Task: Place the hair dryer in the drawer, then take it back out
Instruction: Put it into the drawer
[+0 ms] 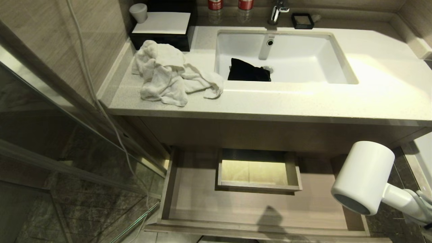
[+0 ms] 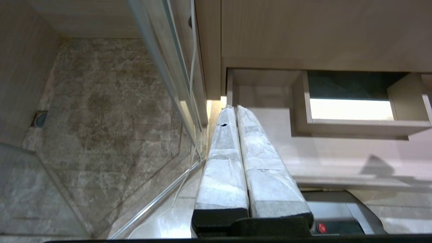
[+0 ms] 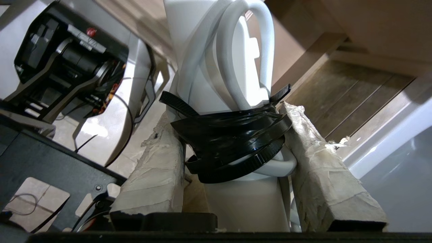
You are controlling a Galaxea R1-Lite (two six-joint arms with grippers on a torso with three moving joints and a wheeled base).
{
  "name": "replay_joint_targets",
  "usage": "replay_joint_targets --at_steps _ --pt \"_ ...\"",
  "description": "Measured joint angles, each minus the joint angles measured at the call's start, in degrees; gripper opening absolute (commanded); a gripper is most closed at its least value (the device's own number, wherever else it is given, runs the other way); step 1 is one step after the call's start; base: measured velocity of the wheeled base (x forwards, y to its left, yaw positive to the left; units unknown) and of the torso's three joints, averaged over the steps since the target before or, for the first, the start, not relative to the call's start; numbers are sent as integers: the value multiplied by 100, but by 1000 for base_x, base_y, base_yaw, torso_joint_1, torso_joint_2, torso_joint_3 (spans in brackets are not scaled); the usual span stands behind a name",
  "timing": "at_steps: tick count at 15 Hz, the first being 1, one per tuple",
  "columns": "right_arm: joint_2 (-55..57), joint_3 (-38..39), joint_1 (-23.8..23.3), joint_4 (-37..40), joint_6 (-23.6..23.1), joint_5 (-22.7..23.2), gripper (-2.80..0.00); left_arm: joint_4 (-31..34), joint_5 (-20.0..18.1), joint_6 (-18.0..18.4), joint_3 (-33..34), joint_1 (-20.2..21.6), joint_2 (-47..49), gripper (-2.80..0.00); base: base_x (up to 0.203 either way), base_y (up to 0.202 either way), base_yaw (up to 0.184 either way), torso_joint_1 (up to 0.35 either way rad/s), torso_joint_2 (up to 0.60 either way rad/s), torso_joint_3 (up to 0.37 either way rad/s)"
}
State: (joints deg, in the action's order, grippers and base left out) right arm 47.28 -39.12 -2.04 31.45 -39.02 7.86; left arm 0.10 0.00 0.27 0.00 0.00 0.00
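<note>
Risk points at the carry stage. Hair dryer (image 1: 362, 177) held in mid-air at the right end of the open drawer (image 1: 189, 202), barrel level with the drawer's right front corner and partly outside it, air intake turned toward the camera. Right pincer (image 3: 236, 162) clamped on the slim handle, taped fingers (image 3: 155, 168) on either side, bundled cord (image 3: 236, 54) looped along the handle under black ties (image 3: 236, 141). Left pincer (image 2: 236, 111) idle, fingers pressed together, aimed toward the drawer's left end, nothing held.

Likely failure one: barrel striking the drawer's right wall or front rail on the way in, given the present offset to the right. Likely failure two: barrel landing on the boxed cutout (image 1: 258, 170) at the middle back and tipping, rather than lying flat on the pale floor of the drawer. Likely failure three: rotation of the smooth handle between the fingers, the heavy barrel hanging well out from the grip. Lesser hazard: cord loop catching on the drawer edge. Tabletop (image 1: 303, 101) overhang above the drawer limiting headroom; towel (image 1: 168, 74) and sink (image 1: 341, 57) well clear.
</note>
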Motion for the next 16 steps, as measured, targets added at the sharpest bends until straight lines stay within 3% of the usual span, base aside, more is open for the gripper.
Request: replay_joint_targets --at_steps 8,16 --pt "-207 194 -59 -3 431 4 -280 0 0 -2 0 0 0 -280 0 0 0 -176 -52 -226" --pt "-284 338 -68 0 485 -3 -280 -2 0 0 0 0 0 -280 0 0 0 -122 223 89"
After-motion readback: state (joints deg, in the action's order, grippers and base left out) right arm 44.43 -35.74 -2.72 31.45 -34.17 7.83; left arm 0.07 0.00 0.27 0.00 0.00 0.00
